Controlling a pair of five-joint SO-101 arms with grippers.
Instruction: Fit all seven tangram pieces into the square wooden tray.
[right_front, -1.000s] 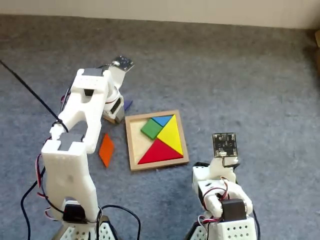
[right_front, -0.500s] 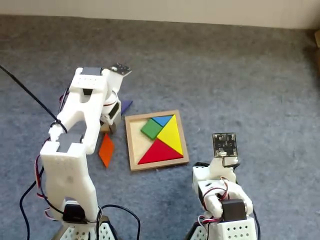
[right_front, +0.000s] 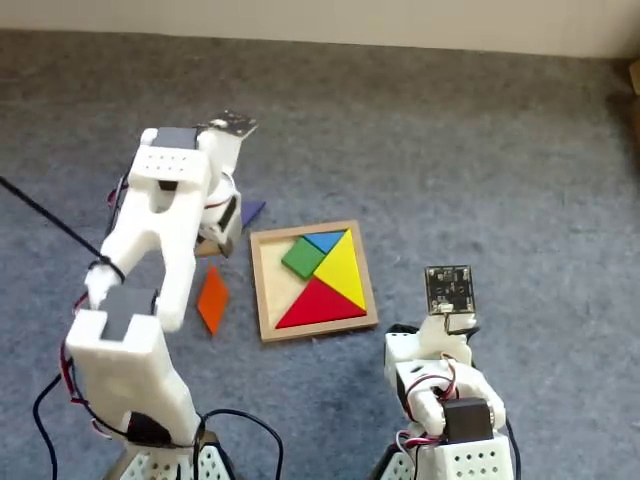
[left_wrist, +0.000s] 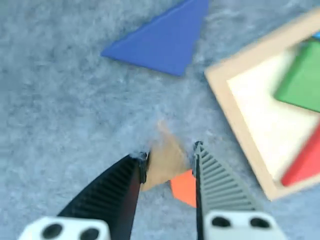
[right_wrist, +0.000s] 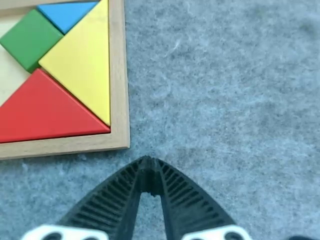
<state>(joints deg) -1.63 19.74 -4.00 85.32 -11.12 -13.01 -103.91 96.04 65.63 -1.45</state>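
The square wooden tray (right_front: 263, 290) holds a green square (right_front: 302, 257), a light blue triangle (right_front: 325, 240), a yellow triangle (right_front: 345, 268) and a red triangle (right_front: 316, 303); its left part is bare wood. Just left of the tray, my left gripper (left_wrist: 170, 152) is shut on a small tan triangle (left_wrist: 164, 164), also visible under the arm (right_front: 208, 248). An orange parallelogram (right_front: 212, 298) lies on the carpet below it, and a dark blue triangle (left_wrist: 161, 36) lies beyond. My right gripper (right_wrist: 149, 175) is shut on nothing, off the tray's near right corner (right_wrist: 120, 142).
Grey carpet covers the whole floor, with open room right of and beyond the tray. The left arm's white body (right_front: 160, 230) hangs over the area left of the tray. The right arm's base (right_front: 445, 400) stands at the near right.
The left arm has swung slightly left and risen toward the camera, and its fingers have closed on the tan triangle. The right arm and the pieces in the tray have not moved.
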